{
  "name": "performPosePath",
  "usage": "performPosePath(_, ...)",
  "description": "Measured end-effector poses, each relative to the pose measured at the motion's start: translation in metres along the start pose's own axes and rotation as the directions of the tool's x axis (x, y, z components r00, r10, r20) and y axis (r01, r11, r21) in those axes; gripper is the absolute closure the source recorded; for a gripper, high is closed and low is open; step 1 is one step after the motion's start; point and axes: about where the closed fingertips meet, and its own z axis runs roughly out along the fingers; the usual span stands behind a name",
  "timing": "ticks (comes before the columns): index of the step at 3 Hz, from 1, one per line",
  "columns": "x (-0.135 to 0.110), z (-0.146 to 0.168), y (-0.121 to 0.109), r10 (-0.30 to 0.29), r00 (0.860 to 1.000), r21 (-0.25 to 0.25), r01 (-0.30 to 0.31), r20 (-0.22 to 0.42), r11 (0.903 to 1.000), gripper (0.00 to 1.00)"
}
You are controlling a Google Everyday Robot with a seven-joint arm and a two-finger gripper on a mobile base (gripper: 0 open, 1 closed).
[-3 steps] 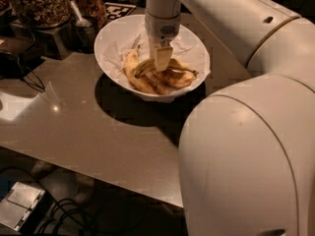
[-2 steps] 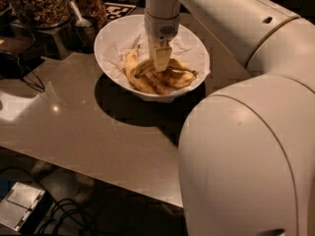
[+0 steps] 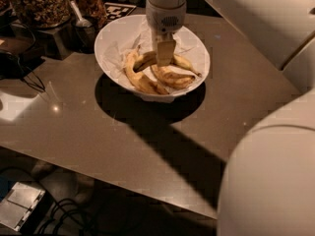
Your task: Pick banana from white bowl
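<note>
Gripper (image 3: 166, 58) is down inside the bowl (image 3: 107, 39), pointing straight down and sitting over the middle of the banana (image 3: 183, 62). It is clenched, but I cannot tell whether it has the banana at all.

Far left, top: a jar (image 3: 38, 4) of brown bits on a dark block. Below it, black cables (image 3: 22, 77) lie on the table (image 3: 98, 132). On the floor, bottom left, there is a grey box (image 3: 19, 211) with more cables beside it. Next along, a metal scoop (image 3: 78, 17) stands in a dark cup, just beside the bowl's left rim. A black-and-white tag (image 3: 120, 9) lies flat behind the bowl.

The bowl sits on the table left of centre, lined with crumpled paper (image 3: 117, 58), and casts a dark shadow in front.

In it, left to right:
- The second banana (image 3: 134, 76) curves along the left and front wall.
- The banana arches across the back. Its ends show on both sides of the gripper, and its thin stem points right.
- The third banana (image 3: 173, 78) lies in front of the gripper, touching the second.

The arm (image 3: 256, 14) runs from the gripper's wrist to the upper right. The white robot body (image 3: 275, 181) fills the lower right corner.
</note>
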Motion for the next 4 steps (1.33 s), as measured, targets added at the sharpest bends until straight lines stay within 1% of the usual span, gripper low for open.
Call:
performPosePath(1,-0.004,-0.033,0.018,0.033,0.999,0.025,-0.032,-0.041,0.9992,1.0)
performPosePath(2,-0.01,-0.064,0.039,0.053,0.996,0.071,-0.047,-0.074,0.9964,1.0)
performPosePath(3,-0.016,-0.092,0.061,0.071,0.992,0.126,-0.058,-0.105,0.9904,1.0)
performPosePath(4,-0.02,-0.112,0.076,0.086,0.989,0.165,-0.065,-0.119,0.9841,1.0)
